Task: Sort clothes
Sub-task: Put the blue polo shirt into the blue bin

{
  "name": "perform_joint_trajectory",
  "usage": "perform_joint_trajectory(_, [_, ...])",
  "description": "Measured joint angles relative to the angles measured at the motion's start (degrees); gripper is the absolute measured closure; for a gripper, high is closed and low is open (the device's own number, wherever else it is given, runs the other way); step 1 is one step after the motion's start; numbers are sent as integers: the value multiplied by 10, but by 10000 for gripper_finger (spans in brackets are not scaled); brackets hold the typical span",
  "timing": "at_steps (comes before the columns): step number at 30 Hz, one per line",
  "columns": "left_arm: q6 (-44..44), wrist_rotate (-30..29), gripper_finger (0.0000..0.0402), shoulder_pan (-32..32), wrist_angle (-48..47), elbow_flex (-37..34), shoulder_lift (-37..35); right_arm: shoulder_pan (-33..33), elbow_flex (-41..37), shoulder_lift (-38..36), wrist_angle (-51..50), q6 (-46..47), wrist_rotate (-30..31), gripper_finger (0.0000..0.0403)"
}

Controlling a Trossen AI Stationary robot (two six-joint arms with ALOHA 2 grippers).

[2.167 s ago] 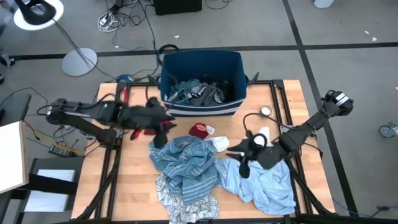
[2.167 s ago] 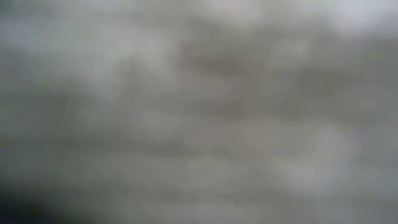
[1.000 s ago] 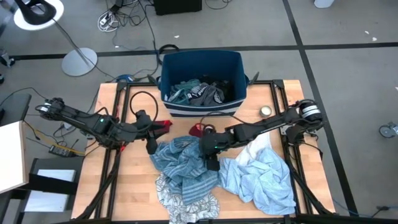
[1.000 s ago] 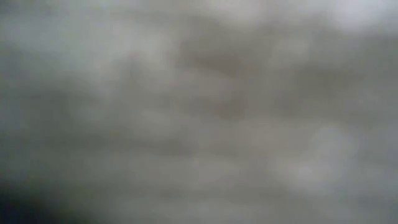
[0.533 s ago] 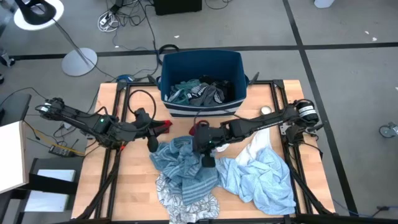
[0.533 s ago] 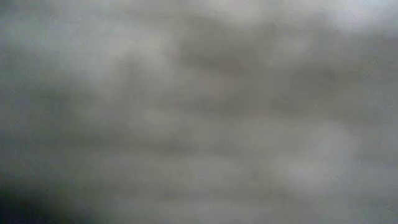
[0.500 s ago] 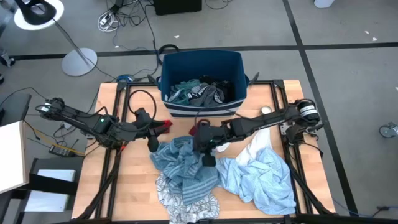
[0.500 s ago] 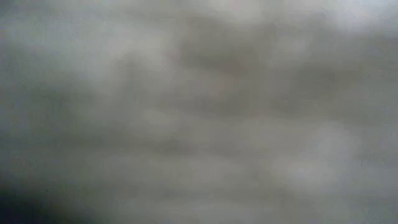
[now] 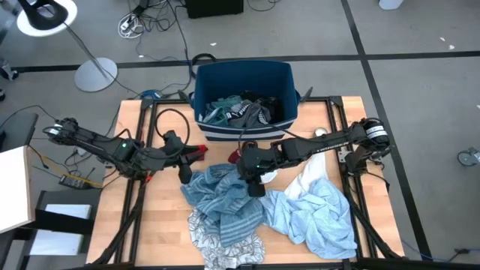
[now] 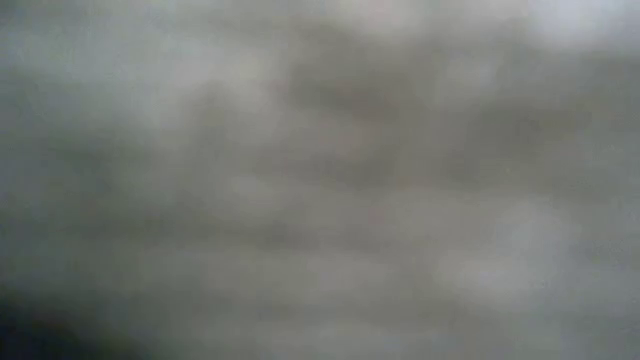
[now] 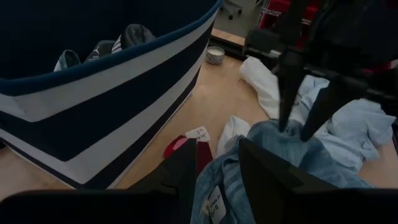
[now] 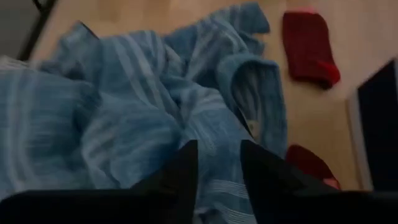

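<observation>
A blue-striped garment (image 9: 221,199) lies heaped at the table's middle, on a grey-white leaf-print one (image 9: 225,244). A pale blue garment (image 9: 315,217) and a white one (image 9: 311,176) lie to its right. A small red garment (image 12: 308,46) lies between the heap and the bin. My right gripper (image 9: 257,187) is open over the striped garment's right part, fingers pointing down. My left gripper (image 9: 184,176) is open, above the striped garment's left edge (image 11: 217,186). The low view shows only grey blur. My right gripper comes from above, and its open fingertips (image 11: 283,124) are at the top folds of the blue-striped garment (image 11: 292,140), which lies slack on the table. I cannot tell whether they touch it. My left gripper has blue cloth before its open fingers; I cannot tell whether it touches.
A dark blue bin (image 9: 196,90) with a white stripe stands at the far middle, with several garments inside (image 9: 240,111). A small round cup (image 9: 321,133) sits at the far right. Bare wood shows at the near left (image 9: 157,225).
My right gripper has closed and started to open again, and has moved left over the blue-striped garment and a little down. My left gripper has moved down a little and turned, and the white and pale blue garments have shifted.
</observation>
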Motion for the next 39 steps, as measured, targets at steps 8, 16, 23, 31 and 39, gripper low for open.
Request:
perform_joint_trajectory(8, [1, -14, 276, 0, -3, 0, 20, -17, -14, 3, -8, -40, 19, 209])
perform_joint_trajectory(16, [13, -15, 276, 0, 0, 0, 28, -40, -44, 3, 14, 41, -78, 168])
perform_joint_trajectory(23, [13, -15, 276, 0, 17, 0, 28, -34, -97, 3, 65, 52, -125, 156])
perform_joint_trajectory(31, [12, -15, 276, 0, 38, 0, 28, -18, -147, 3, 154, 43, -89, 205])
perform_joint_trajectory(39, [10, -12, 276, 0, 44, 0, 28, -9, -116, 3, 161, -7, -71, 388])
